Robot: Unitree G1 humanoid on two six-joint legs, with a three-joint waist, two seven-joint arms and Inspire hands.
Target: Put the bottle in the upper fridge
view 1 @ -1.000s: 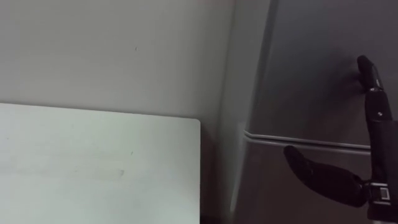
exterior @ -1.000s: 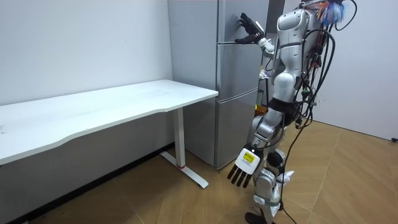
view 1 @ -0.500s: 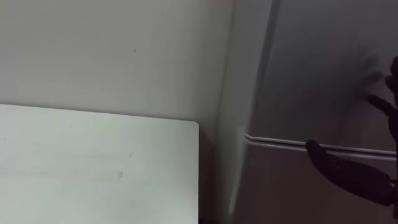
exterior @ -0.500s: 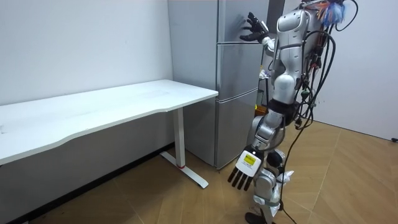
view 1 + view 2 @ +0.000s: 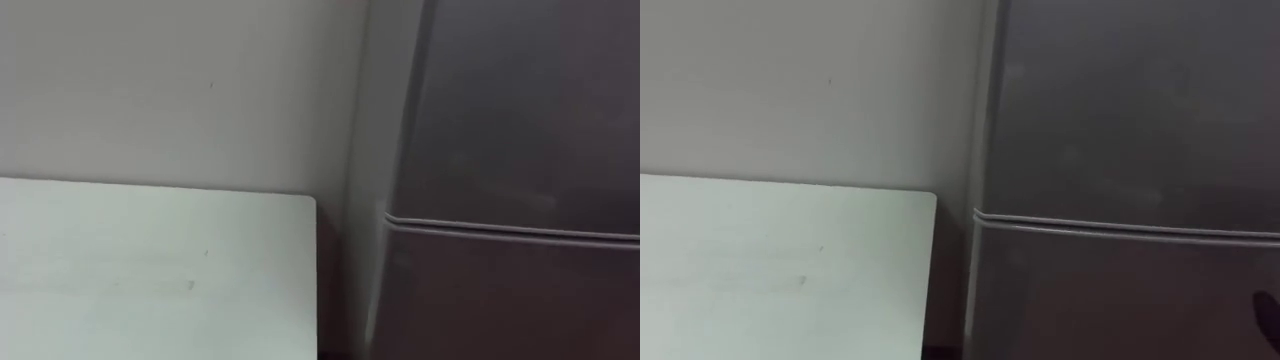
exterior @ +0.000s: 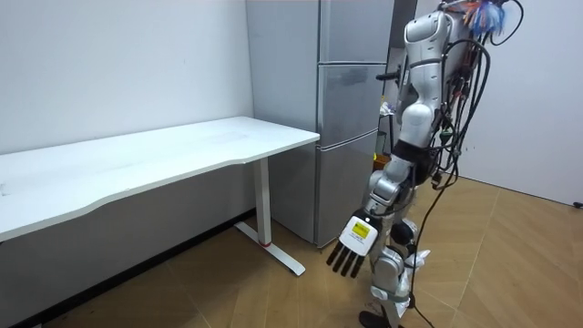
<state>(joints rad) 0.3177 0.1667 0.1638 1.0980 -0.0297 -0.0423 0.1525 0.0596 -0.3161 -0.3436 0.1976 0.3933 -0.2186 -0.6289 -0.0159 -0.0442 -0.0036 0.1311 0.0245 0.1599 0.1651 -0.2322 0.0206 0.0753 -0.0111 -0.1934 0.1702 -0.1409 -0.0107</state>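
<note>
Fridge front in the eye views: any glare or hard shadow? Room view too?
Left eye view: the fridge front is dim and even, no glare, only a thin bright line at the door seam; the table is brightest. Room view: evenly lit, soft pale reflection on the lower door, shade under the table.

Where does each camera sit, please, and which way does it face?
Left eye view: on the head, facing the fridge, white table at left.
Right eye view: beside it, same scene; right hand's dark tip at lower right.
Room view: off the robot's left side, seeing it in part before the fridge, left hand hanging, fingers straight.
All share fridge and table.
</note>
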